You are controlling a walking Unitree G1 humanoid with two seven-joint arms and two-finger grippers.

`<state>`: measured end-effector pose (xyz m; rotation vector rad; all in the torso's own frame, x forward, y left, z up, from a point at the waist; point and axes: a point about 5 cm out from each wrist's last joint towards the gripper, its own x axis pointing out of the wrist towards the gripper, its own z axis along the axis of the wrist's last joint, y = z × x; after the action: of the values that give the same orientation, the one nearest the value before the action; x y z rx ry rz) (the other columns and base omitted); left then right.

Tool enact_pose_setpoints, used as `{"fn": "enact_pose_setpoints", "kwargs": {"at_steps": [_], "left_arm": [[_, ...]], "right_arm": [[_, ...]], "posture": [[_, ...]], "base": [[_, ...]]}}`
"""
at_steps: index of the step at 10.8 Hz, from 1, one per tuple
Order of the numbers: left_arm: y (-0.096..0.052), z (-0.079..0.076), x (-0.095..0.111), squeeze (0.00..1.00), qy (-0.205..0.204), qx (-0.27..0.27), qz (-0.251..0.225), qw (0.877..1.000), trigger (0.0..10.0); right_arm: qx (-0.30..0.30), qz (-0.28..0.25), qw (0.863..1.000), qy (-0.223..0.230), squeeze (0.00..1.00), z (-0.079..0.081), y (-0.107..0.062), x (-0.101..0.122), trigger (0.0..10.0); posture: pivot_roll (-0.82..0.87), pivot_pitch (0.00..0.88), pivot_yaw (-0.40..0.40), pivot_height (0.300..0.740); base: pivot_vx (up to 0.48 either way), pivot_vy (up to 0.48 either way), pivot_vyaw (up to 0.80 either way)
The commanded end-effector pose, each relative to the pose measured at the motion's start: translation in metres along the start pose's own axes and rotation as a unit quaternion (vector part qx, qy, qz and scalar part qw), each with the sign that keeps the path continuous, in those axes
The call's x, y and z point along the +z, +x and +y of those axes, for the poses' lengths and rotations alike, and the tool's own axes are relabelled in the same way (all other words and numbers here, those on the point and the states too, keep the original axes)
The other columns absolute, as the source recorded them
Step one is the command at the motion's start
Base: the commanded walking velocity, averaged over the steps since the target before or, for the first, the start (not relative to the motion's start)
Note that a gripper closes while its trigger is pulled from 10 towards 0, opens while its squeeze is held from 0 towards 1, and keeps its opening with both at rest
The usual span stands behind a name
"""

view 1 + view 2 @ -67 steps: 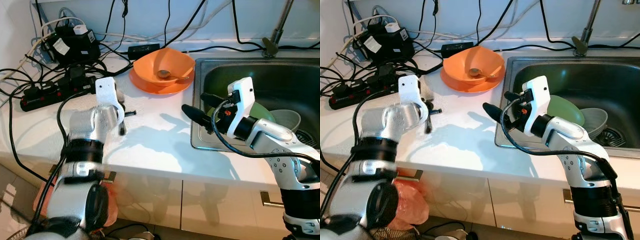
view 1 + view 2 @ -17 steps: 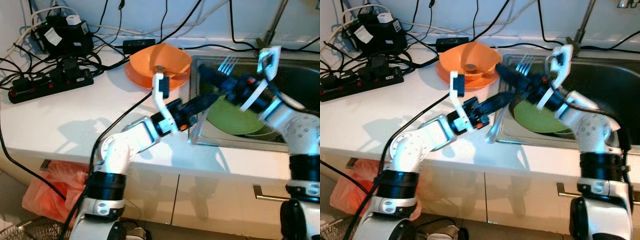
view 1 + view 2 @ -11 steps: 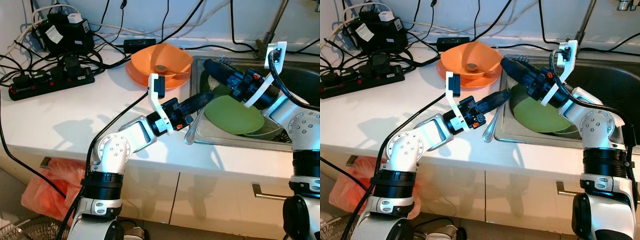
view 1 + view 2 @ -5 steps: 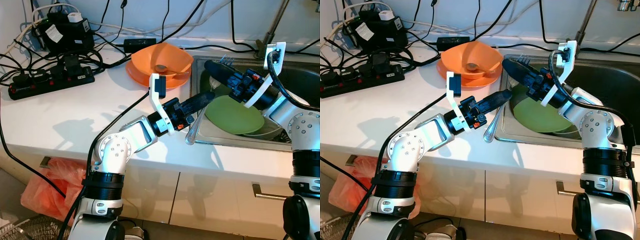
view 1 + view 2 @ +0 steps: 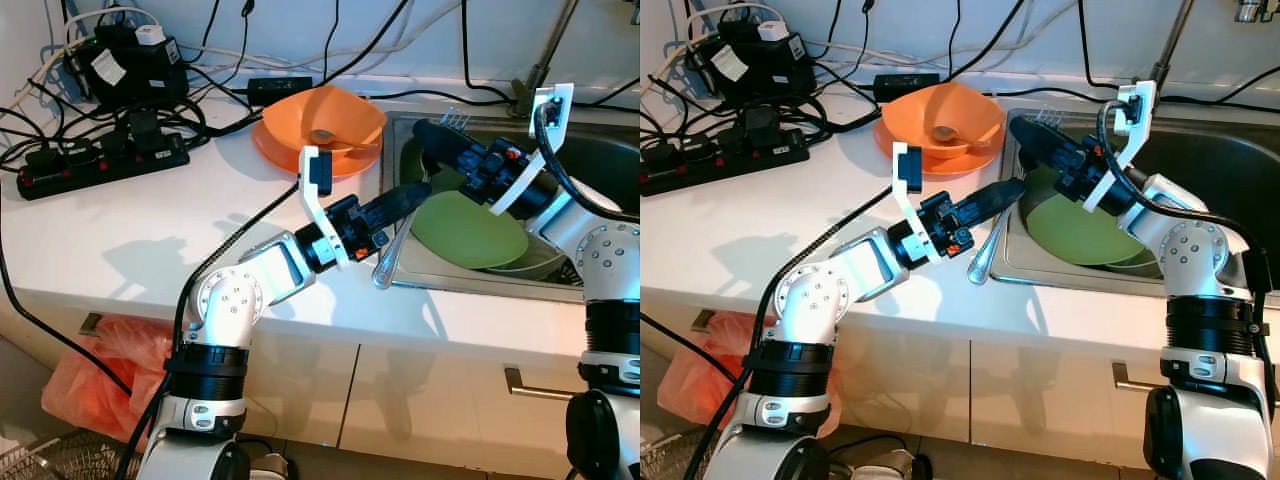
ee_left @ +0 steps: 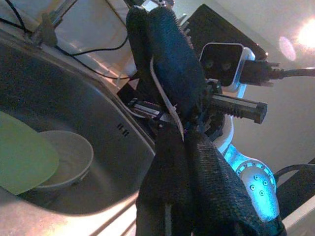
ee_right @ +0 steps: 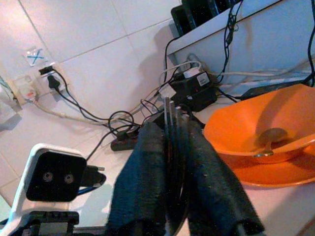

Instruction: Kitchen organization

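While my left claw (image 5: 410, 197) clamped the spoon (image 5: 389, 262) (clearing the sink (image 5: 600, 160), I judged), my right claw (image 5: 432, 131) pinched the fork (image 5: 452, 117) above the sink.

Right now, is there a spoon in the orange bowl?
Yes, a spoon lies inside the orange bowl, which sits on an orange plate on the counter.

White tabletop (image 5: 130, 240) against white tiled wall (image 7: 88, 54). Steel sink (image 5: 600, 160) set at tabletop's right end, tap stem (image 5: 545, 60) at its back edge. Black power strips (image 5: 95, 165) and tangled cables at tabletop's back left corner. Cream cupboard doors (image 5: 450, 400) below, metal handle (image 5: 540, 385). Red bag (image 5: 95, 385) hanging from cupboard handle.
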<state>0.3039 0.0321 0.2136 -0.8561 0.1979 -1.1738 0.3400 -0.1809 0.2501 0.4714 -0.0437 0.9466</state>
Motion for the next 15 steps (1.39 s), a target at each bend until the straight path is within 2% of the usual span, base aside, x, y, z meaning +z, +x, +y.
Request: {"fn": "enact_pose_setpoints", "kwargs": {"at_steps": [1,2,3,5,7,8,9,12,13,15], "left_arm": [[0.002,-0.006,0.002,0.00,0.008,-0.015,0.006,1.000,0.0],[0.002,-0.005,0.002,1.00,0.012,-0.008,0.006,1.000,2.2],[0.002,-0.004,0.002,1.00,0.014,-0.002,0.005,1.000,3.2],[0.002,-0.003,0.002,1.00,0.013,-0.002,0.006,1.000,3.5],[0.002,-0.003,0.002,1.00,0.014,-0.002,0.007,1.000,4.8],[0.003,-0.003,0.002,1.00,0.015,-0.002,0.008,1.000,8.8],[0.003,-0.004,0.003,1.00,0.022,0.001,0.010,1.000,10.0],[0.002,-0.012,0.000,1.00,0.043,-0.016,0.031,0.998,10.0],[0.002,-0.015,-0.003,1.00,0.051,-0.023,0.042,0.998,10.0],[0.004,-0.009,-0.005,1.00,0.122,0.021,0.057,0.991,10.0]], "right_arm": [[0.007,0.001,1.000,-0.006,0.00,0.001,0.001,0.001,0.0],[0.007,0.001,1.000,-0.006,0.00,0.001,0.001,0.001,0.0],[0.006,0.001,1.000,-0.006,0.00,0.001,0.001,0.001,0.0],[0.005,0.001,1.000,-0.006,0.00,0.001,0.002,0.001,0.0],[0.003,0.001,1.000,-0.008,0.00,0.001,0.001,0.001,0.0],[0.001,0.001,1.000,-0.009,0.00,0.000,0.001,0.001,0.0],[-0.007,-0.003,1.000,-0.012,0.00,-0.002,0.001,0.002,0.0],[-0.040,-0.016,0.999,-0.021,0.00,-0.009,0.002,0.005,0.0],[-0.068,-0.024,0.997,-0.027,0.00,-0.015,0.001,0.006,0.0],[-0.146,-0.052,0.987,-0.047,0.00,-0.032,-0.004,0.015,0.0]], "posture": [[0.12,0.031,0.031,0.740],[0.12,0.031,0.032,0.740],[0.12,0.032,0.032,0.740],[0.12,0.033,0.032,0.740],[0.12,0.033,0.033,0.740],[0.12,0.033,0.033,0.740],[0.12,0.032,0.034,0.740],[0.12,0.034,0.034,0.740],[0.12,0.034,0.035,0.740],[0.12,0.037,0.038,0.740]], "base": [[0.000,0.000,0.00],[0.000,0.000,0.00],[0.000,0.000,0.00],[0.000,0.000,0.00],[0.000,0.000,0.00],[0.000,0.000,0.00],[0.000,0.000,0.00],[0.000,0.000,0.00],[0.000,0.000,0.00],[0.000,0.000,0.00]]}}
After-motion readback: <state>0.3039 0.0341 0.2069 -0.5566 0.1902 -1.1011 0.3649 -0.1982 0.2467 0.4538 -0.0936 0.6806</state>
